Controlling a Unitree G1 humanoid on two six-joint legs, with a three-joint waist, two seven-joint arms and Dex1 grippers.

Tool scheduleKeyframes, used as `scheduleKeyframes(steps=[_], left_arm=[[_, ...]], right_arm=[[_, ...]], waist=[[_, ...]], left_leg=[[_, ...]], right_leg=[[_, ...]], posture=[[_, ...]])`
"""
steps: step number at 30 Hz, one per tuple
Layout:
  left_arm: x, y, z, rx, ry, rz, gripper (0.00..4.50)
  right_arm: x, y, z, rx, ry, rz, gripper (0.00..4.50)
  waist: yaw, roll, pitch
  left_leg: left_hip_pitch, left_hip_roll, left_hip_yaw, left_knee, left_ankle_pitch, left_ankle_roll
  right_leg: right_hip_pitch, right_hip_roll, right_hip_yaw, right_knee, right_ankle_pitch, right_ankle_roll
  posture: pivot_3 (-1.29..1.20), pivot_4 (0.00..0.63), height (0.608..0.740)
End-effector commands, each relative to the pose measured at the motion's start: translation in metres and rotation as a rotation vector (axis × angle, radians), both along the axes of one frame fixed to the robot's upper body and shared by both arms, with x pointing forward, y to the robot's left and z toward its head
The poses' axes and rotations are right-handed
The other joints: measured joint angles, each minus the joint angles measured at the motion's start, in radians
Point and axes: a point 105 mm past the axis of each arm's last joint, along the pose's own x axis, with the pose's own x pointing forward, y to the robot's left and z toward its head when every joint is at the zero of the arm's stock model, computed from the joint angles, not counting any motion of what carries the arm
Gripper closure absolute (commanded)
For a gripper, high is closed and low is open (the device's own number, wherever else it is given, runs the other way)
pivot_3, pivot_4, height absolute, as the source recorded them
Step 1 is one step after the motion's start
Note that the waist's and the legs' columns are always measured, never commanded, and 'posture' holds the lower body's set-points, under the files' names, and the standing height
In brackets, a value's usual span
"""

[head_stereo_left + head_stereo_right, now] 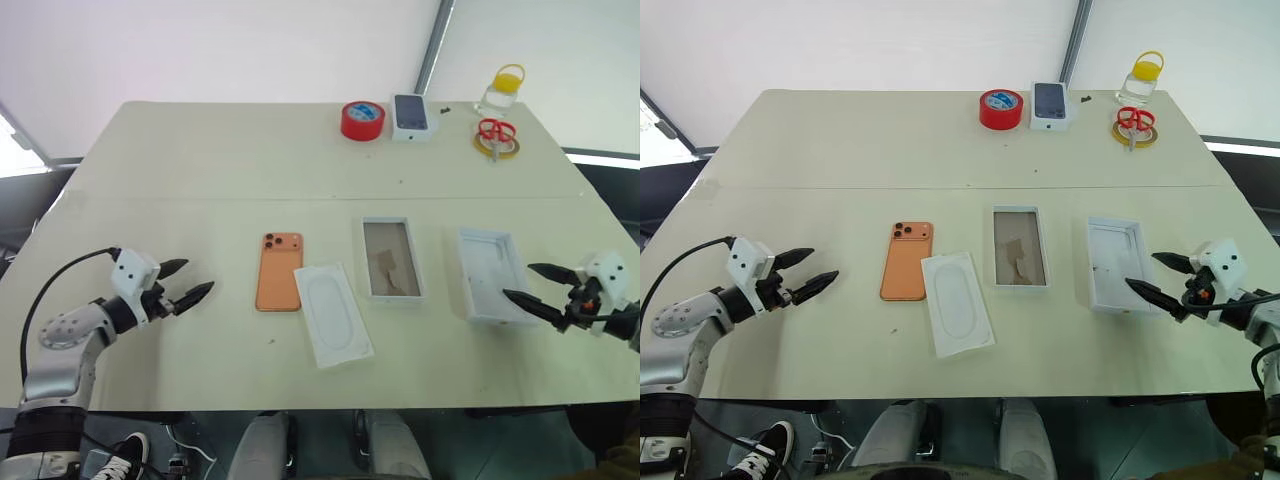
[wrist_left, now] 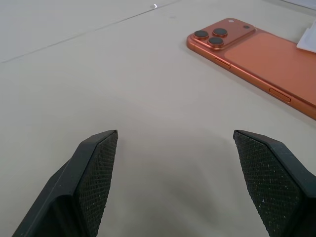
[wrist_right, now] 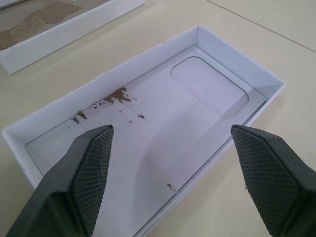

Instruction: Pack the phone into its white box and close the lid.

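Left pincer (image 1: pixel 192 280), two black fingers spread wide, empty, points inward just above worktop (image 1: pixel 200 160). Right pincer (image 1: pixel 531 283) mirrors it: fingers apart, empty, aimed inward, tilted slightly down.

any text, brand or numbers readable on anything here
None can be read.
Red tape roll: label print on its top face, too small to read.
Small white box at the far edge: a dark phone picture, no legible words.
Orange phone: no logo or lettering visible.
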Motion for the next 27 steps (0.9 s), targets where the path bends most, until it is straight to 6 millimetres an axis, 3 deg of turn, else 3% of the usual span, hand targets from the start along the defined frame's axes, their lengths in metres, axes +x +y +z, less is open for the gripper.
scheduleKeyframes(steps=[1, 16, 23, 27], left_arm=[[0.004, 0.005, 0.019, 0.013, -0.081, 0.012, 0.58], [0.009, -0.004, 0.020, 0.011, -0.074, -0.002, 0.58], [0.002, -0.026, 0.015, -0.037, 0.030, -0.068, 0.58], [-0.008, -0.045, 0.023, -0.118, 0.116, -0.124, 0.58]], right_arm=[[0.001, -0.005, 0.013, -0.016, -0.039, -0.002, 0.54], [0.007, 0.003, 0.008, -0.007, -0.039, 0.016, 0.54], [0.014, 0.017, 0.016, 0.004, -0.063, 0.057, 0.54], [0.018, 0.031, 0.022, -0.004, -0.083, 0.105, 0.54]], waist=[[0.000, 0.000, 0.000], [0.000, 0.000, 0.000], [-0.001, 0.000, 0.000], [-0.001, 0.000, 0.000]], left_leg=[[0.000, 0.000, 0.000, 0.000, 0.000, 0.000], [0.000, 0.000, 0.000, 0.000, 0.000, 0.000], [0.000, 0.000, 0.000, 0.000, 0.000, 0.000], [0.000, 0.000, 0.000, 0.000, 0.000, 0.000]], right_leg=[[0.000, 0.000, 0.000, 0.000, 0.000, 0.000], [0.000, 0.000, 0.000, 0.000, 0.000, 0.000], [0.000, 0.000, 0.000, 0.000, 0.000, 0.000], [0.000, 0.000, 0.000, 0.000, 0.000, 0.000]], posture=[[0.00, 0.150, 0.740], [0.00, 0.150, 0.740], [0.00, 0.150, 0.740], [0.00, 0.150, 0.740]])
